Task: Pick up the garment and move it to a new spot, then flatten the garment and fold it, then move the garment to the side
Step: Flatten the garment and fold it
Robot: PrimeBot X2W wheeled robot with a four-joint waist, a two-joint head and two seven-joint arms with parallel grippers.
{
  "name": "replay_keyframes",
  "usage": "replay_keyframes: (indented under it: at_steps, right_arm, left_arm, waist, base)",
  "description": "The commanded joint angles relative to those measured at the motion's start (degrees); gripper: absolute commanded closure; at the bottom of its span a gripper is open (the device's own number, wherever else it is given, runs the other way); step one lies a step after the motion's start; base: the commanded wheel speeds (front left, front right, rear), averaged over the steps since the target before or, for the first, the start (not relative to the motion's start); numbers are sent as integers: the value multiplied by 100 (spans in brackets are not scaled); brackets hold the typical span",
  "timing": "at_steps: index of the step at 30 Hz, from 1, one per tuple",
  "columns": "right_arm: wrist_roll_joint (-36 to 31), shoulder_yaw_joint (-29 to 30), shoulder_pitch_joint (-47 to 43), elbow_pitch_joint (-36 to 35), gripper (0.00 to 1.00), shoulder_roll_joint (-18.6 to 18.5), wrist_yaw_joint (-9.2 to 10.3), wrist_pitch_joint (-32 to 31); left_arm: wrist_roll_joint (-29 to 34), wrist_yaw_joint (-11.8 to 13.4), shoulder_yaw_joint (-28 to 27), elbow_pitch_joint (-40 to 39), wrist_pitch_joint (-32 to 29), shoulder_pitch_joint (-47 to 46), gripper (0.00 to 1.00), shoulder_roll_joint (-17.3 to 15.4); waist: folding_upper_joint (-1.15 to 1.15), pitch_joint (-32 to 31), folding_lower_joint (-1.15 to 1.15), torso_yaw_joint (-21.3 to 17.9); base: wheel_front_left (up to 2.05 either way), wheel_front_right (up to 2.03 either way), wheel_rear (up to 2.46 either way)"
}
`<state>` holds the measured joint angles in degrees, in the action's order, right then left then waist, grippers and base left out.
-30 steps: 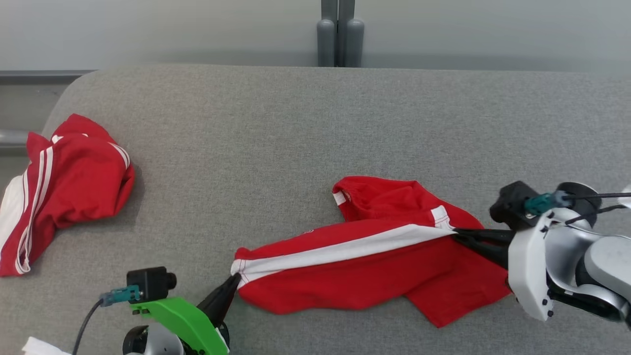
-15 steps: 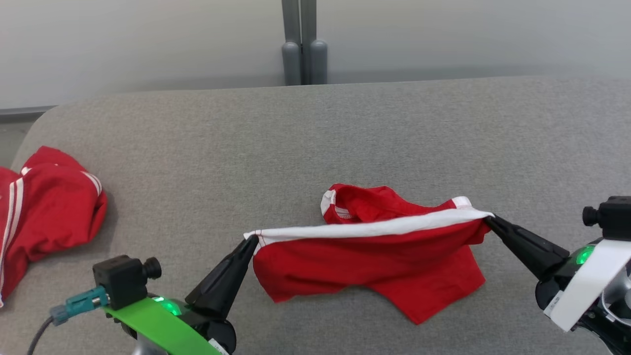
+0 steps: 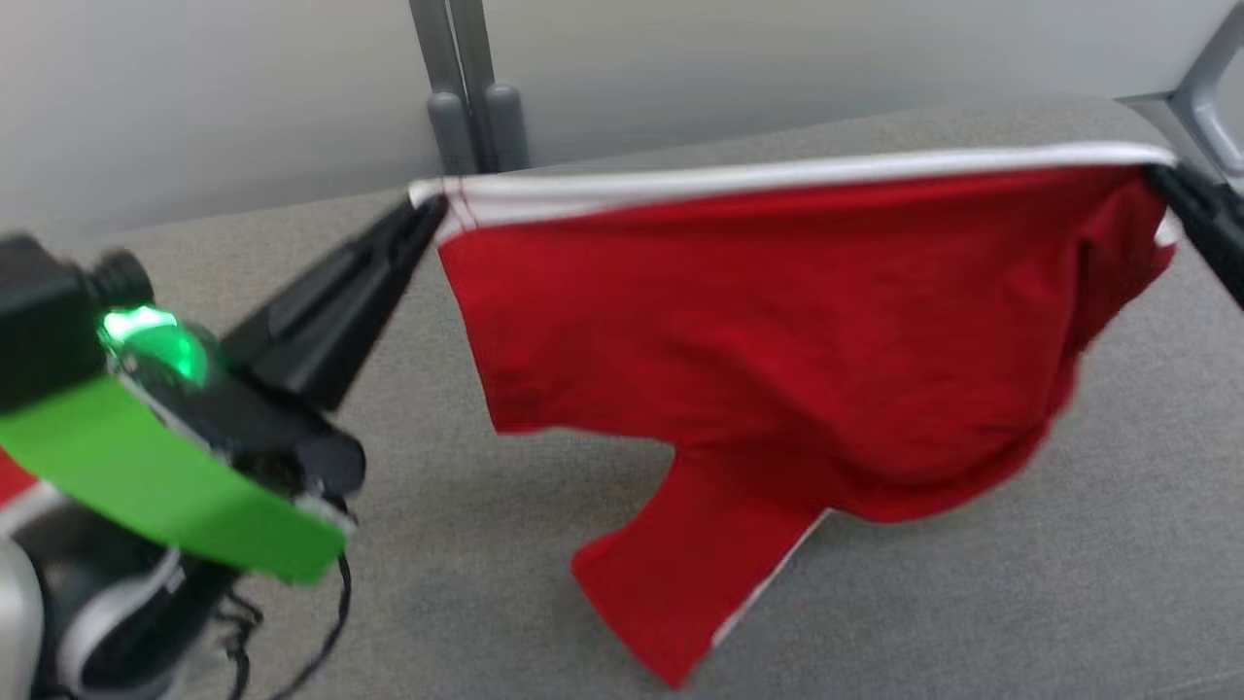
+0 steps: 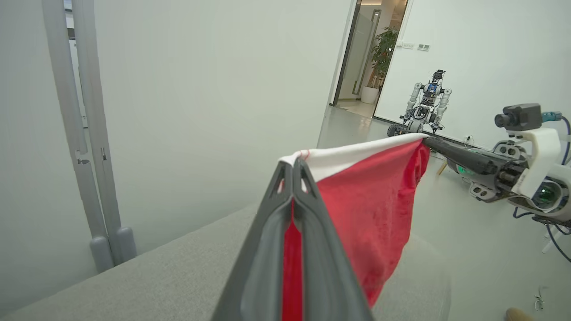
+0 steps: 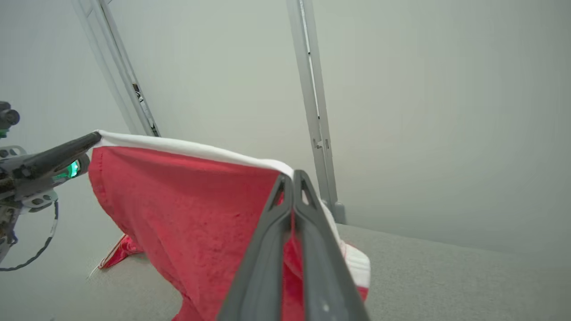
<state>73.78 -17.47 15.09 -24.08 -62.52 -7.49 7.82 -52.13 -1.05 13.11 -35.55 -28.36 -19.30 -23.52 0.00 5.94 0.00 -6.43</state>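
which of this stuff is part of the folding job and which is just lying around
Job: garment, hanging from its white hem; left gripper and right gripper, jaws shut on that hem; table.
Lying about: other robot, plant, grey posts.

One red garment (image 3: 777,331) with white trim, two grippers, the left gripper (image 3: 432,207) and the right gripper (image 3: 1159,179), one grey padded table (image 3: 972,603), two grey posts (image 3: 447,136) side by side, one distant robot (image 4: 424,107), one potted plant (image 4: 382,55), possibly a second red cloth (image 3: 8,478), only a blurred sliver.
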Motion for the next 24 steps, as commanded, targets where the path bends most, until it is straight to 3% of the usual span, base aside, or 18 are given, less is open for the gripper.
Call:
replay_keyframes:
  at_steps: [1, 4, 8, 13, 18, 21, 24]
  right_arm:
    - [-62, 130, 244, -15, 100, 29, -1, -206]
    - [-315, 308, 867, 103, 100, 123, 0, -860]
    - [-912, 127, 2171, 519, 100, 702, 0, -1914]
    - [-2029, -344, 4319, 1715, 100, 2127, -1, -2859]
    - [-3312, -521, 6128, 3217, 100, 3518, -1, -2503]
    - [-3908, -664, 6731, 3924, 100, 4026, -1, -1972]
    - [-4236, -880, 6996, 4514, 100, 4225, 0, -1406]
  left_arm:
    - [60, 30, -59, 213, -92, -515, 100, -23]
    - [182, -4, 32, 862, -295, -1648, 100, 64]
    - [422, -125, 191, 2178, -267, -3103, 100, 323]
    - [942, -308, 279, 3994, 159, -4689, 100, 519]
    - [1506, -473, 304, 5502, 1174, -6084, 100, 591]
    - [1700, -532, 333, 6164, 1781, -6631, 100, 649]
    - [1853, -593, 491, 6727, 2438, -6805, 100, 759]
  waist:
    - [0, 369, 0, -103]
    - [0, 717, 0, -53]
    - [0, 1224, 0, 63]
    - [0, 1792, 0, 145]
    - [0, 2173, 0, 174]
    - [0, 2343, 0, 202]
    - [0, 2431, 0, 271]
  base:
    - [0, 0, 0]
    - [0, 0, 0]
    - [0, 0, 0]
    - [0, 0, 0]
    - [0, 0, 0]
    - [0, 0, 0]
    - [0, 0, 0]
